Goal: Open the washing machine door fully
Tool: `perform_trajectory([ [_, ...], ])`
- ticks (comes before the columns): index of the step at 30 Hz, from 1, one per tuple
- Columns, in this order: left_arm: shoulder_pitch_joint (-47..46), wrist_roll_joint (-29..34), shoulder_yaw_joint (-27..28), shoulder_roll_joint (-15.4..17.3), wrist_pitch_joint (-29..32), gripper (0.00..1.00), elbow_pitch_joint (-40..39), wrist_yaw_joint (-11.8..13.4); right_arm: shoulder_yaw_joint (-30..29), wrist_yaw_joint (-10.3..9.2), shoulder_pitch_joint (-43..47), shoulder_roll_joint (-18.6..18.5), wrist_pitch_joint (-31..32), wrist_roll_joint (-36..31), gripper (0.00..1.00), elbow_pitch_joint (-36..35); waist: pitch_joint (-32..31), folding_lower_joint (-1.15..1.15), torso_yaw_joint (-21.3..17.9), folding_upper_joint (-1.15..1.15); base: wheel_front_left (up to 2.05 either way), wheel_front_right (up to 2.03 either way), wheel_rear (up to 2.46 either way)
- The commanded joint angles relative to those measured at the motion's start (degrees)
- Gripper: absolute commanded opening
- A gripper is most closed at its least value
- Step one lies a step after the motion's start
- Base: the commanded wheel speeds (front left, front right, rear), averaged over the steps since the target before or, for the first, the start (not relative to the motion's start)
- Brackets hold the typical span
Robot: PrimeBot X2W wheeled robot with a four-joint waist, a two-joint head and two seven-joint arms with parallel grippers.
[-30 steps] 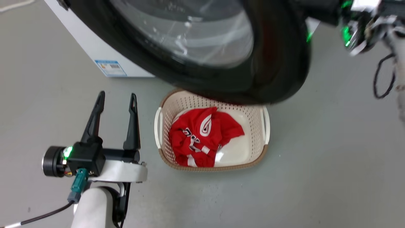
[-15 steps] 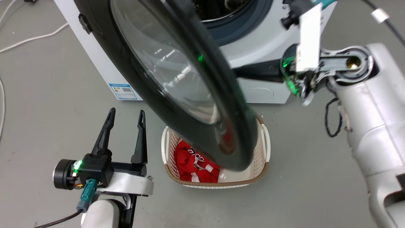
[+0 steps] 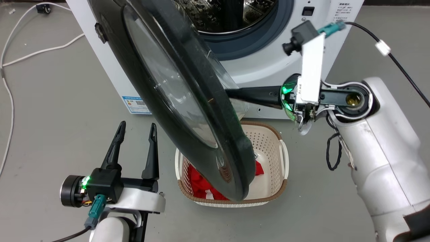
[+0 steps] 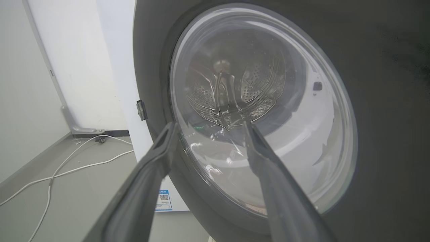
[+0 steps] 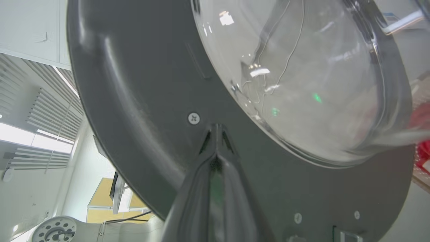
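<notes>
The washing machine (image 3: 265, 67) is a white front-loader with its steel drum (image 3: 228, 13) exposed. Its washing machine door (image 3: 188, 101), a large black disc with a clear glass bowl (image 5: 302, 84), stands swung out to the left, nearly edge-on to me. My right gripper (image 3: 235, 93) reaches in from the right, shut, with nothing between its fingers. In the right wrist view its tips (image 5: 216, 129) rest against the door's dark inner face (image 5: 134, 101). My left gripper (image 3: 136, 126) is open and empty at the lower left, facing the door's outer glass (image 4: 262, 111).
A cream laundry basket (image 3: 285, 161) holding a red garment (image 3: 201, 181) sits on the floor under the door's lower edge. White cable (image 3: 10, 94) trails over the grey floor on the left. A blue label (image 3: 136, 105) marks the machine's side.
The head camera has tilted up, bringing the drum and the right arm into view. The door has swung from broadside to nearly edge-on, with the right fingers now against its inner side.
</notes>
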Motion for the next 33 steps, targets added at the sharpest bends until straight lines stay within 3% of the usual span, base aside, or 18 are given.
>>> perform_trajectory([
  [1, 0.80, -0.13, 0.03, -0.07, -0.14, 1.00, 0.07, 0.19, -1.77, 0.00, 2.41, -0.22, -4.30, -0.92, 0.00, -0.98, -0.60, 0.00, -0.20, 0.00, 0.00, 0.00, 0.00],
  [9, 2.60, -0.02, 1.50, -0.07, -0.14, 1.00, 0.04, 0.53, -11.54, 0.00, 10.31, -1.55, -25.09, -3.91, 0.00, -3.09, -2.93, 0.00, -1.50, 0.00, 0.00, 0.00, 0.00],
  [16, 4.61, 0.56, 3.59, -0.07, -0.14, 1.00, -0.06, 0.52, -19.18, 0.00, 22.00, -1.63, -35.17, -2.23, 0.00, -8.17, -5.18, 0.00, -3.26, 0.00, 0.00, 0.00, 0.00],
  [17, 4.97, 0.59, 3.76, -0.07, -0.15, 1.00, -0.02, 0.42, -20.02, 0.00, 23.99, -1.47, -36.35, -2.14, 0.08, -9.08, -5.45, 0.00, -3.41, 0.00, 0.00, 0.00, 0.00],
  [18, 5.18, 0.58, 3.94, -0.07, -0.14, 1.00, -0.02, 0.36, -20.70, 0.00, 25.71, -1.21, -37.41, -1.97, 0.46, -10.05, -5.64, 0.00, -3.61, 0.00, 0.00, 0.00, 0.00],
  [19, 5.29, 0.71, 4.17, -0.07, -0.14, 1.00, -0.02, 0.29, -21.46, 0.00, 27.52, -0.94, -38.70, -1.79, 1.00, -10.96, -5.93, 0.00, -3.78, 0.00, 0.00, 0.00, 0.00],
  [23, 6.01, 0.97, 4.68, -0.06, -0.15, 1.00, 0.19, -0.04, -22.70, 0.00, 32.89, -0.10, -41.64, -1.43, 1.00, -13.83, -6.81, 0.00, -4.12, 0.00, 0.00, 0.00, 0.00],
  [27, 6.68, 1.31, 5.16, 0.06, -0.15, 1.00, 0.60, -0.63, -23.25, 0.00, 40.25, 1.20, -48.85, -3.49, 1.00, -18.50, -8.07, 0.00, -4.29, 0.00, 0.00, 0.00, 0.00],
  [33, 7.45, 1.36, 5.33, 0.03, -0.15, 1.00, 0.70, -0.53, -21.41, 0.00, 46.31, 1.15, -61.43, -16.37, 1.00, -22.92, -8.86, 0.00, -4.47, 0.00, 0.00, 0.00, 0.00],
])
